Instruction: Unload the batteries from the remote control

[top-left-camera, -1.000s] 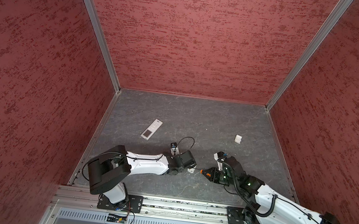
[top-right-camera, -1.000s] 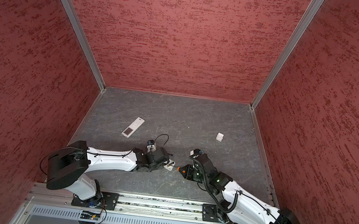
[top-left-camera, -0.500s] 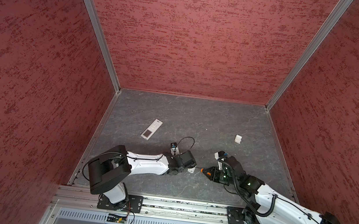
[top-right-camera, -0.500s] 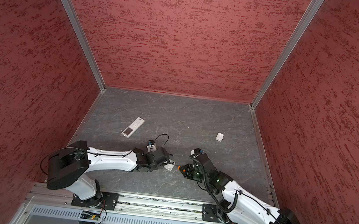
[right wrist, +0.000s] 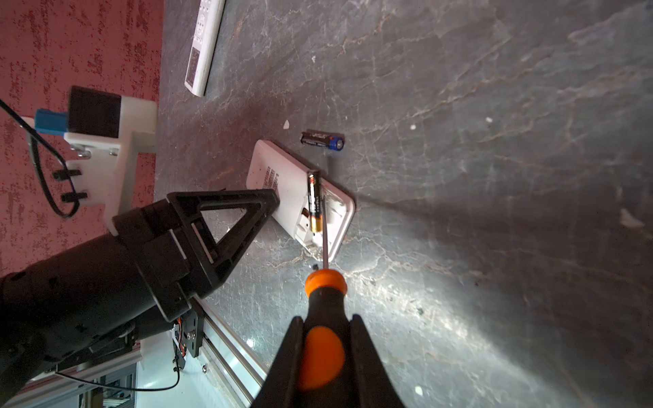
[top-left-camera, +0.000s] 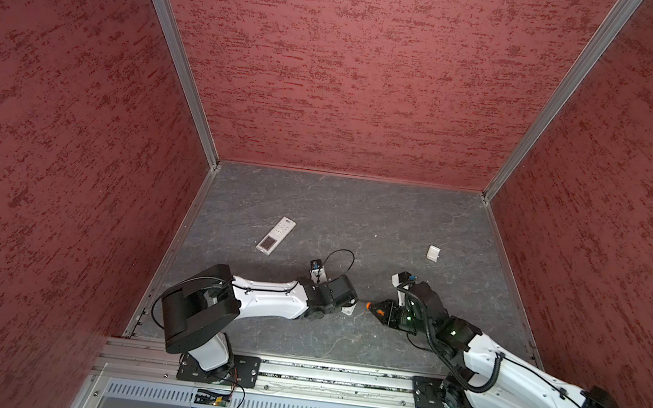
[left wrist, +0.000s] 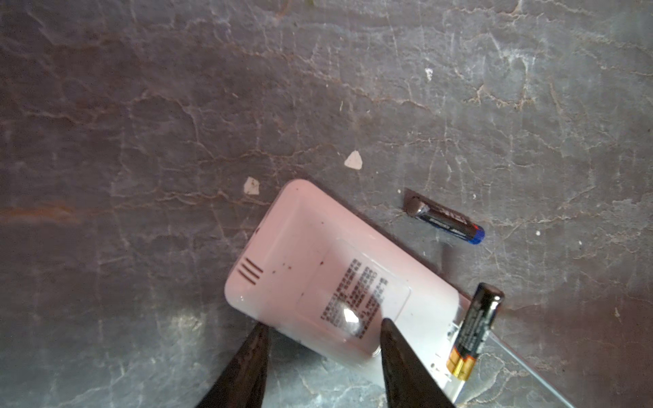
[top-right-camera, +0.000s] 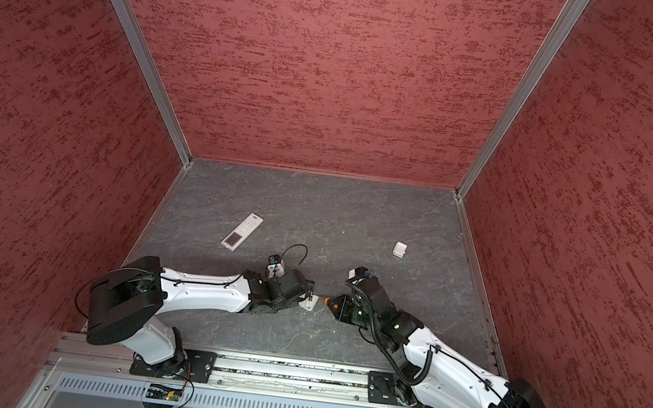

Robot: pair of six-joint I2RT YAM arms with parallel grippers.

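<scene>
Right end effector pinches the orange-and-black screwdriver, its thin shaft at a tilted cylindrical battery in the smooth white remote. Left end effector: grip unclear.

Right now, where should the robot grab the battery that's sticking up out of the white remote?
Pinch the battery by its dark upper half, across the round sides, coming from above. It seems tilted, dark end raised off the remote, while the gold end sits low by the screwdriver shaft, leaving little room.
</scene>
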